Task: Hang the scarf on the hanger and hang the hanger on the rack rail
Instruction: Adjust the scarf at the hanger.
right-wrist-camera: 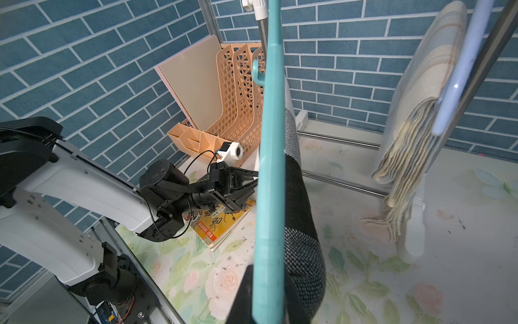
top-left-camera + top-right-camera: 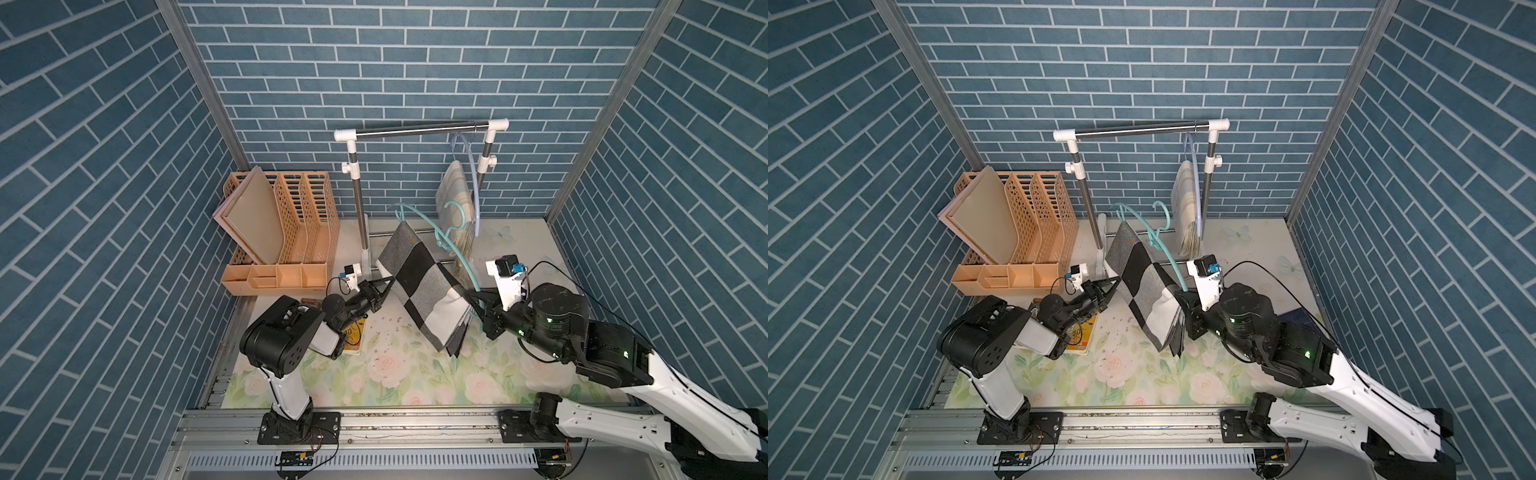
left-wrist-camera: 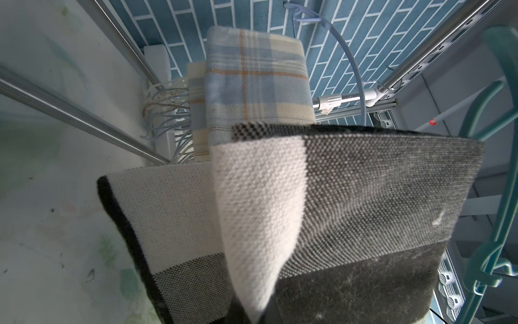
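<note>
Now: at the far left, the peach plastic file organiser [image 2: 286, 232] stands against the blue brick wall [image 2: 374, 62], with a beige flat board [image 2: 253, 216] leaning in its leftmost slot. Just in front of it, a yellow printed booklet [image 1: 221, 221] lies flat on the floral table cover [image 2: 415, 374], partly under my left arm. My left pincer [image 2: 390, 282] is closed, its tips pinching the left edge of the grey, black and white checked woven scarf [image 2: 424, 286]; that cloth fills the left wrist view, right up against the lens. The scarf is draped along the teal plastic hanger [image 1: 272, 140], which is tilted and held in the air above the table cover, between my two pincers. My right pincer [image 2: 468, 294] is clamped on the hanger's lower end; the right wrist view shows the teal bar running up from between the fingers. Behind, a chrome and white clothes rack [image 2: 419, 129] carries a pale lavender hanger [image 1: 455, 92] bearing a cream and blue plaid scarf [image 3: 252, 84], at the rail's right end.
</note>
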